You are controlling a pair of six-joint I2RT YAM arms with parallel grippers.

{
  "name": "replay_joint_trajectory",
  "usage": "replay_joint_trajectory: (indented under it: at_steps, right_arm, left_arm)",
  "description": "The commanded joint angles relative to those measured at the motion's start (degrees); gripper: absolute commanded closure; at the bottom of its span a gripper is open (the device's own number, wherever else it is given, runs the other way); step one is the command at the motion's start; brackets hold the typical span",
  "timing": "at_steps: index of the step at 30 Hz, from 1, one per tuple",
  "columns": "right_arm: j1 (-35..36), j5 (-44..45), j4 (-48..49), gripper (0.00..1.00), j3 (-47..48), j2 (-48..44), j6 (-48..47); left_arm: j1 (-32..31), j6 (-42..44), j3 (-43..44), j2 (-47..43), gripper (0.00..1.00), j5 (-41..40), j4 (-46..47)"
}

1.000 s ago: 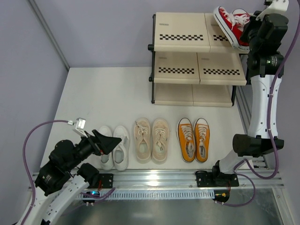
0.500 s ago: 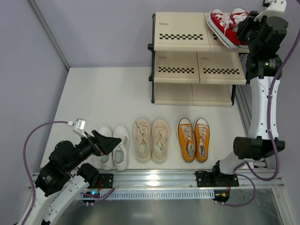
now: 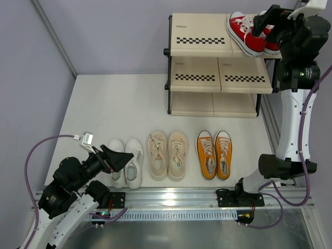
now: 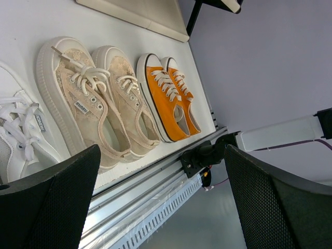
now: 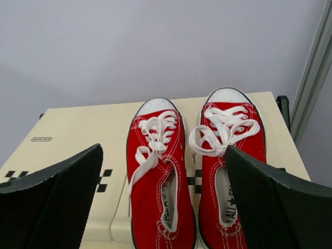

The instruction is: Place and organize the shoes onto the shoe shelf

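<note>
Springing open, the right end effector (image 3: 264,21) has left the red shoes (image 3: 248,32) on the shelf's (image 3: 202,33) top tier; three pairs (image 3: 167,155) wait on the bench (image 3: 119,109), left end effector (image 4: 161,207) open too.

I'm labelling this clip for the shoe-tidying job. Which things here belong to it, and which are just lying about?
Job: red pair, orange pair, cream pair, white pair, shoe shelf.
Just there: metal rail, white table.
</note>
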Motion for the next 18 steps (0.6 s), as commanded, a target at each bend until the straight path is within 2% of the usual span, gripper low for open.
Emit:
replay_joint_trajectory:
  at_steps: [1, 5, 7, 8, 9, 10, 11, 12, 15, 18]
  right_arm:
    - [0.20, -2.87, 2.65, 0.00, 4.02, -4.04, 1.62]
    - [0.47, -8.93, -0.34, 0.02, 7.90, -1.84, 1.35]
    - [0.55, -16.56, 0.62, 0.21, 7.28, -1.40, 1.70]
    - [0.73, -18.59, 0.80, 0.33, 7.37, -0.36, 2.23]
    - [0.99, -20.61, 0.63, 0.49, 8.33, 0.26, 3.28]
    - [1.95, -21.67, 0.02, 0.83, 9.12, 0.97, 3.63]
    - [2.74, -21.86, -0.68, 0.92, 10.00, 2.02, 3.55]
    - [3.62, -22.03, -1.39, 0.96, 10.96, 3.94, 3.46]
    - [8.28, -19.15, -4.73, 0.96, 14.57, 8.60, 2.15]
    - [13.72, -11.86, -7.28, 0.96, 16.94, 12.73, -1.01]
  left_arm:
    - [-0.08, 0.00, 0.53, -0.67, 0.00, -0.06, 0.78]
    - [-0.08, 0.09, 0.18, -0.84, 0.00, -0.15, 0.69]
    - [-0.08, 0.09, -0.08, -0.93, 0.00, -0.15, 0.78]
    - [-0.08, 0.09, -0.08, -0.93, 0.00, -0.15, 0.69]
    - [-0.08, 0.26, 0.00, -0.93, 0.00, -0.15, 0.69]
    - [-0.08, 0.35, 0.00, -0.93, 0.00, -0.33, 0.60]
    - [-0.08, 0.52, 0.00, -0.84, 0.00, -0.24, 0.43]
    - [-0.08, 0.61, 0.00, -1.02, 0.00, -0.33, 0.43]
    - [-0.08, 0.88, -0.08, -0.93, 0.00, -0.59, 0.08]
    - [-0.08, 1.05, -0.35, -1.28, 0.00, -0.77, -0.19]
